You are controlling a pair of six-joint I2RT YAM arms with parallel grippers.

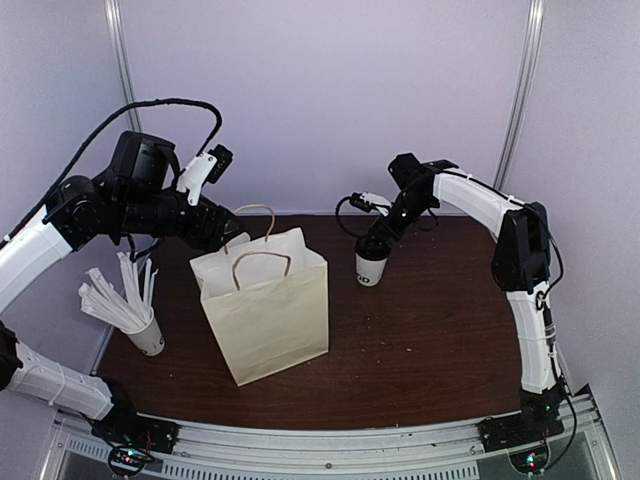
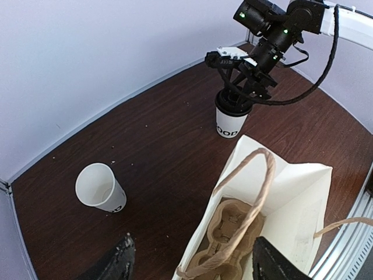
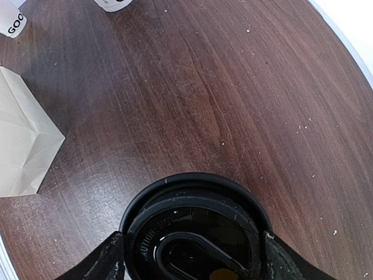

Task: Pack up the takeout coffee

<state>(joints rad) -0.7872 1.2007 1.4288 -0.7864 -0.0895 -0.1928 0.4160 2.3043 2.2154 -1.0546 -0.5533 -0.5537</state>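
A dark wooden table (image 1: 420,330) carries a paper bag (image 1: 270,320) upright left of centre, a cup of straws (image 1: 148,335) by the left edge, a lidded coffee cup (image 1: 371,268) near the far edge, and an empty cup (image 2: 100,188) standing upright.

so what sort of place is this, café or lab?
Likely a lab test cell, not a café: bare white walls with a metal post, arms bolted at the table edge, and props on it: paper bag, takeout coffee, cup of straws.
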